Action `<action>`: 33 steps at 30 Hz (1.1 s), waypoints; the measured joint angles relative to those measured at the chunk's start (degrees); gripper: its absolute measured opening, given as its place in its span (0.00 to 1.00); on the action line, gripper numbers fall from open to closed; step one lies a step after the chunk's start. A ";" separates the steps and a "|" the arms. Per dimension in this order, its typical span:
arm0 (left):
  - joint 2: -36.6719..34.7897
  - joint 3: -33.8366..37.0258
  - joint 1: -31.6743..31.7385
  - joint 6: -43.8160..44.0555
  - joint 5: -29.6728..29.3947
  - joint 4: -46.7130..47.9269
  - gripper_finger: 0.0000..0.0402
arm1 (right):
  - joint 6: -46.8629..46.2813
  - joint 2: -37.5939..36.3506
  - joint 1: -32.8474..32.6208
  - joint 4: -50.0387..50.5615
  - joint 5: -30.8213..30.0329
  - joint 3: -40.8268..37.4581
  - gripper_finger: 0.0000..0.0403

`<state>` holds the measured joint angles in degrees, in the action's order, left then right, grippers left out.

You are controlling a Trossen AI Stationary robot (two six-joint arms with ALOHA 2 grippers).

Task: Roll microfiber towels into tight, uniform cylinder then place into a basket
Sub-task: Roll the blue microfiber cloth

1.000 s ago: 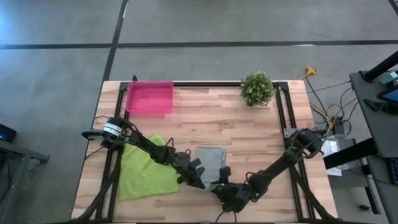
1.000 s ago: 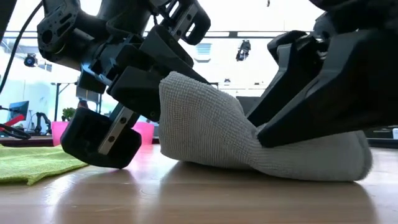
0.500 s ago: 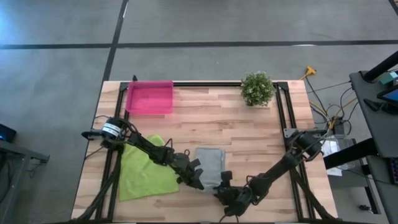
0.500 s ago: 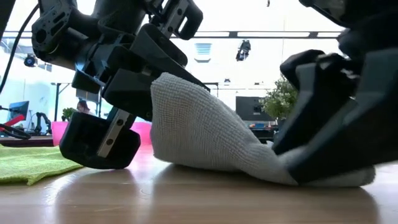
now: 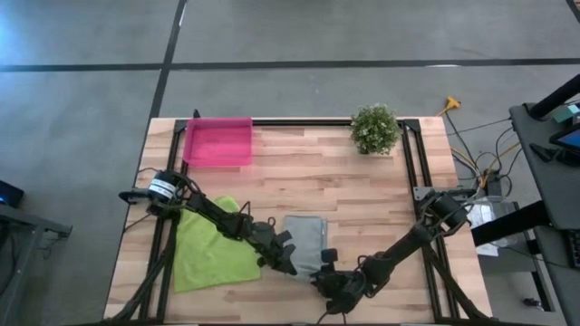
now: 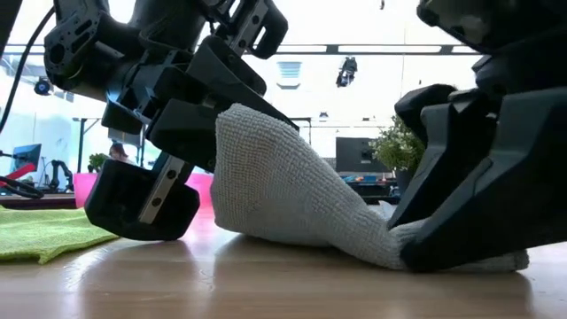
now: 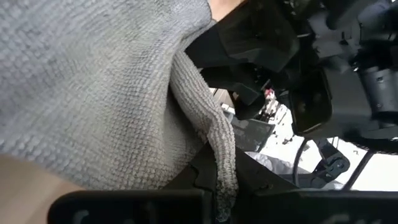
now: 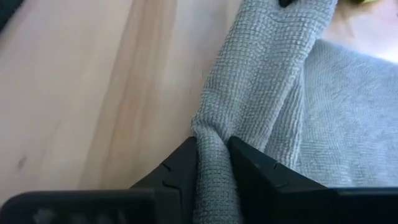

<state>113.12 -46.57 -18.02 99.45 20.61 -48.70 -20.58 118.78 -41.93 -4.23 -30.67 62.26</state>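
A robotics lab: wooden bench (image 5: 299, 172) on grey concrete floor (image 5: 82, 109), ceiling lights, more equipment behind.

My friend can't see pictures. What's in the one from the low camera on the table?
Two dark robot arms pinch a grey towel on a wooden table: the left end effector lifts one end, and the right end effector holds the other end low. A lime green towel lies flat off to the side.

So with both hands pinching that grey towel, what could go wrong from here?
The left hand grips only a thin edge of the grey towel, so it might slip out. The left hand holds its end higher, so the roll may come out loose or uneven. The green towel lies right beside the left arm and could get dragged along.
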 joint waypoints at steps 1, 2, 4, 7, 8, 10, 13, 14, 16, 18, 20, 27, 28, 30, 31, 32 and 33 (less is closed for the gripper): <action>0.00 0.00 0.00 -0.89 0.27 0.02 0.00 | -0.97 0.24 0.10 -0.18 0.95 0.10 0.21; 0.00 0.02 -0.04 -2.41 0.53 0.07 0.00 | -2.07 0.51 0.15 -0.25 1.94 0.11 0.19; 0.00 0.00 -0.13 -6.90 1.65 0.36 0.00 | -3.90 0.58 0.23 -0.81 3.76 0.22 0.12; 0.00 -0.02 -0.30 -12.17 4.02 0.67 0.00 | -5.66 0.24 0.24 -1.34 4.85 0.24 0.04; 0.00 0.09 -0.39 -14.07 4.79 0.71 0.00 | -5.81 0.24 0.24 -2.23 5.71 0.24 0.04; 0.00 0.15 -0.61 -18.63 6.40 1.62 0.00 | -5.81 0.24 0.41 -4.45 8.56 0.22 0.03; -0.05 0.28 -1.19 -27.24 9.99 2.59 0.00 | -5.86 0.20 1.31 -6.64 13.52 0.23 0.03; -0.13 0.26 -1.40 -29.98 11.00 3.34 0.00 | -5.86 0.20 1.47 -6.89 14.44 0.24 0.03; -0.81 0.35 -1.95 -35.52 11.77 6.05 0.00 | -5.88 0.15 1.62 -7.39 15.71 0.26 0.03; -1.54 0.37 -2.30 -42.10 11.37 9.42 0.00 | -5.92 0.09 1.71 -7.51 16.76 0.24 0.03; -2.28 0.35 -2.34 -48.19 10.98 12.92 0.00 | -6.01 0.15 1.86 -7.41 17.48 0.24 0.02; -6.02 0.51 -2.18 -66.87 3.02 28.06 0.00 | -6.03 0.24 2.65 -6.27 18.22 0.09 0.02; -6.79 0.59 -2.06 -69.10 1.69 29.78 0.00 | -6.03 0.20 2.86 -5.92 18.40 0.07 0.02; -8.73 0.65 -2.07 -72.96 0.08 32.14 0.00 | -5.99 -0.03 3.08 -5.07 18.48 0.07 0.02; -9.73 0.74 -2.11 -74.50 0.03 33.21 0.01 | -5.80 -0.30 3.13 -4.10 19.19 0.07 0.02; -10.57 0.95 -2.12 -75.41 0.47 34.62 0.02 | -5.64 -0.61 3.13 -2.89 20.95 -0.02 0.02; -11.23 1.25 -2.14 -75.68 0.82 36.43 0.04 | -5.44 -1.02 2.99 -1.81 22.55 -0.12 0.02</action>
<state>101.89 -45.31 -20.16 23.77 21.43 -12.27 -26.02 117.76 -38.94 -6.04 -8.12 62.14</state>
